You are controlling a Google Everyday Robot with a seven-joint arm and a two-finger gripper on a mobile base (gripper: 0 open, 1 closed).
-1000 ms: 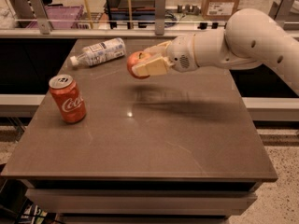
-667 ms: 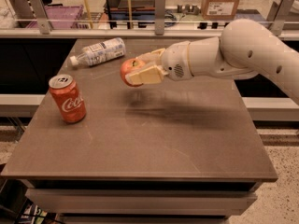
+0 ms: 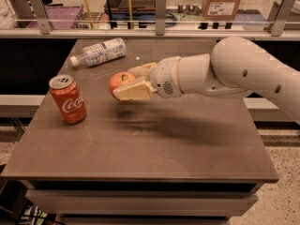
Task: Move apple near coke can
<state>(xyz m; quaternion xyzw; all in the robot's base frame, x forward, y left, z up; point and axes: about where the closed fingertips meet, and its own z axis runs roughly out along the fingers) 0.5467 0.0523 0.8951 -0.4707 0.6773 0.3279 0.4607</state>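
The apple (image 3: 119, 82) is red-orange with a yellowish patch and is held between the fingers (image 3: 132, 92) of my gripper (image 3: 127, 82), above the table. The gripper is shut on the apple and reaches in from the right on a white arm (image 3: 234, 74). The coke can (image 3: 68, 99), red with white script and a silver top, stands upright on the table at the left, a short way left of and below the apple.
A clear plastic bottle (image 3: 98, 52) with a white label lies on its side at the back left of the brown table (image 3: 187, 144). A rail with posts and a cardboard box (image 3: 221, 3) lie behind the table.
The gripper has carried the apple leftward and lower, closer to the coke can. The can and bottle have not moved.
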